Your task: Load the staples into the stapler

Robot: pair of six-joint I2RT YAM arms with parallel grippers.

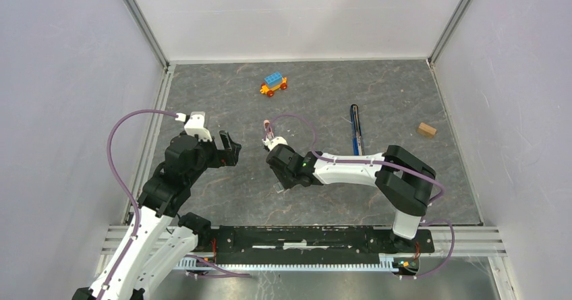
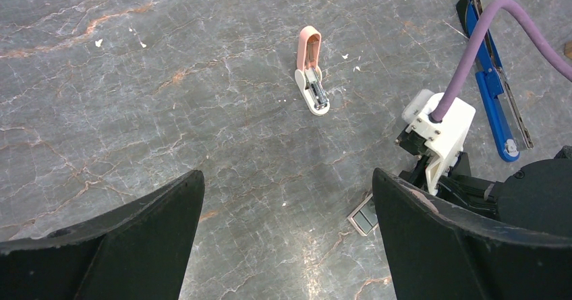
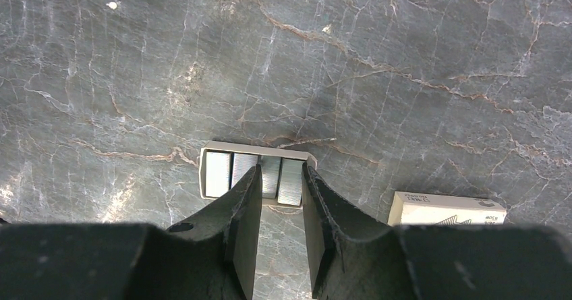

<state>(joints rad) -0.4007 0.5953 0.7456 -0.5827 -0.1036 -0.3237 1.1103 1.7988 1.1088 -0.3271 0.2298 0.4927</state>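
The staples [image 3: 218, 173] are several silver strips in a small open tray [image 3: 256, 145] on the grey table; the left wrist view shows the tray [image 2: 362, 216] too. My right gripper [image 3: 281, 168] reaches down into the tray, its jaws closed narrow against two middle strips. The stapler [image 1: 355, 130], slim and dark blue with its metal rail exposed, lies flat behind that arm and appears again as the stapler [image 2: 496, 91]. My left gripper [image 1: 233, 148] hovers wide open and empty to the left of the tray [image 2: 289, 178].
A pink and white mini stapler-like object [image 1: 268, 128] lies behind the right gripper. A toy car [image 1: 273, 84] sits at the back, a wooden block [image 1: 426, 129] at the right. A white box sleeve [image 3: 447, 209] lies next to the tray. White walls enclose the table.
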